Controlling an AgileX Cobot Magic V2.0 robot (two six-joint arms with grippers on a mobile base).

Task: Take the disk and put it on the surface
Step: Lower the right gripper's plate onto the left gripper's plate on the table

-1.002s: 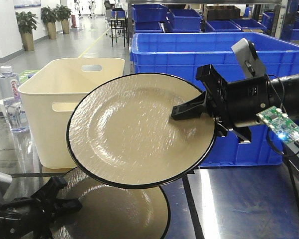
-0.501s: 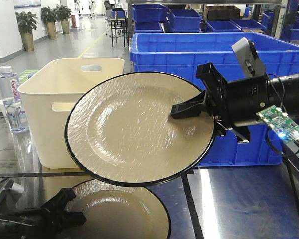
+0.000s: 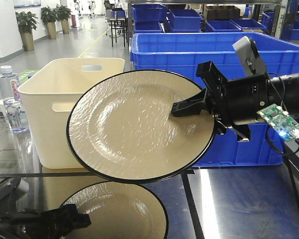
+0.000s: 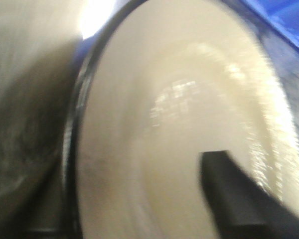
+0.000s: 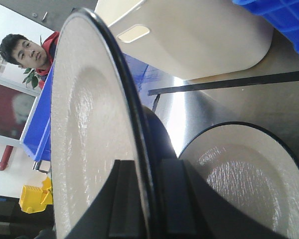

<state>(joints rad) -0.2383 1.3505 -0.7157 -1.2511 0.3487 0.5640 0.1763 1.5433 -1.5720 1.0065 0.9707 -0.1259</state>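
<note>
The free stretch is at the lower right of the front view, where the glossy dark metal bench (image 3: 239, 204) lies bare, crossed only by a flat black tape line and the arm's hanging black cable. Above it, at middle right, the right end effector (image 3: 178, 110) clamps the rim of a tilted beige, black-rimmed round disk (image 3: 134, 129). Disk and arm together block the centre of the frame. Below, a second beige disk (image 3: 119, 214) covers the bench at bottom centre, with the black left end effector (image 3: 82, 219) beside its left rim. Behind, a cream plastic tub (image 3: 45, 124) and a large blue plastic crate (image 3: 164, 52) wall off the back. A clear water bottle (image 3: 10, 99) stands at far left.
</note>
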